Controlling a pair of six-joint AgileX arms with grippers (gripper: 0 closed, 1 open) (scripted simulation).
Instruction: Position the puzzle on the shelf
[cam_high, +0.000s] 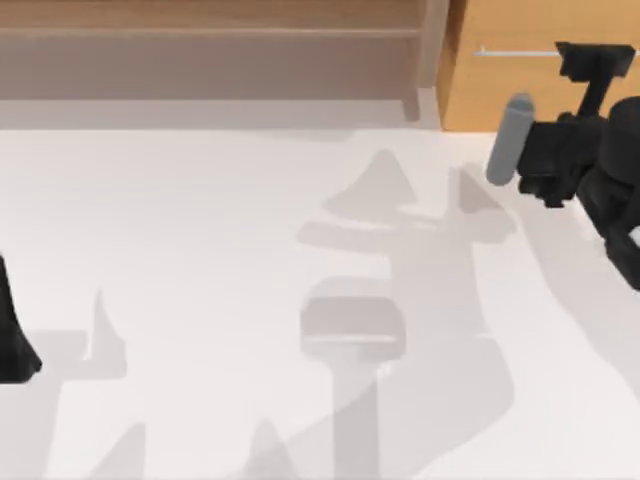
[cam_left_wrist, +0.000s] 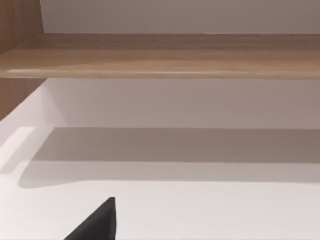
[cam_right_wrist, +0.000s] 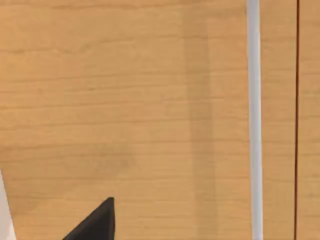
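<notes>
The puzzle is out of view. The light-brown shelf (cam_high: 210, 45) runs along the back left of the table, with its end post (cam_high: 432, 50) near the middle. In the left wrist view a shelf board (cam_left_wrist: 165, 55) spans the picture above the white table, beyond a dark fingertip (cam_left_wrist: 97, 222). My right gripper (cam_high: 595, 62) is at the back right, against the front of the orange-wood cabinet (cam_high: 510, 80). The right wrist view shows the cabinet front (cam_right_wrist: 125, 115) close up, with its metal handle (cam_right_wrist: 254, 120) and a dark fingertip (cam_right_wrist: 97, 222). My left arm (cam_high: 12, 335) sits at the left edge.
The white table (cam_high: 200, 260) spreads out in front of the shelf and carries only arm shadows. A grey cylinder (cam_high: 508, 140) sticks out from the right arm near the cabinet's lower corner.
</notes>
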